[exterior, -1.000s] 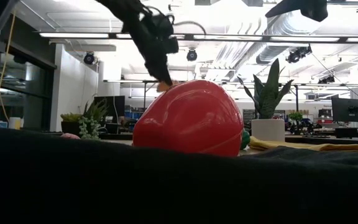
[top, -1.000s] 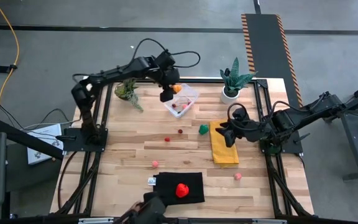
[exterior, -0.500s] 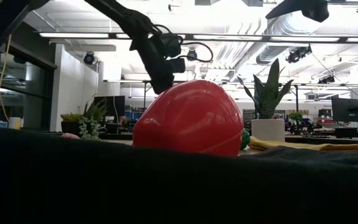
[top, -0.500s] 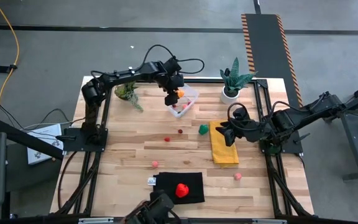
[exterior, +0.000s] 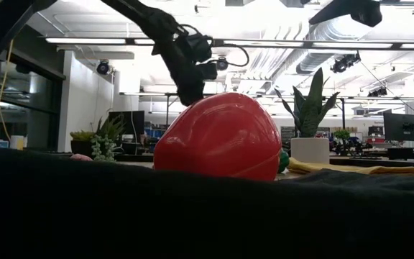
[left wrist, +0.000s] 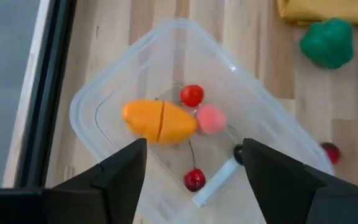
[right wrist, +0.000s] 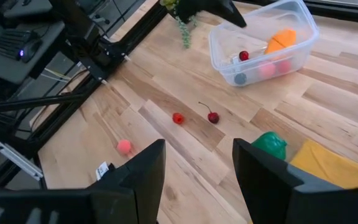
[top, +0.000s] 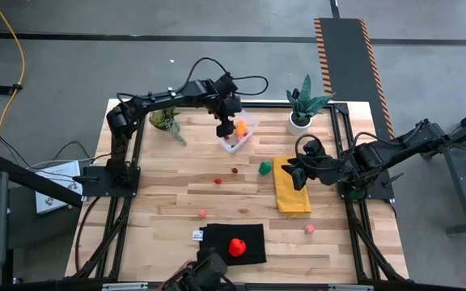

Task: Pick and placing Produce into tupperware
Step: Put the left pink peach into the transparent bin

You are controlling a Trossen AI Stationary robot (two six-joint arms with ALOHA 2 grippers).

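Tupperware: holds orange piece, cherries, pink berry. Left pincer — fingers apart, empty, directly above it. Right pincer — apart, empty, idle toward the green piece. Risk: pulling out low could clip the rim and tip the tub.

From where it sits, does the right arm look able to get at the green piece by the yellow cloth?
Probably yes: the right gripper hangs open over the yellow cloth, and the green piece lies uncovered just beside it.
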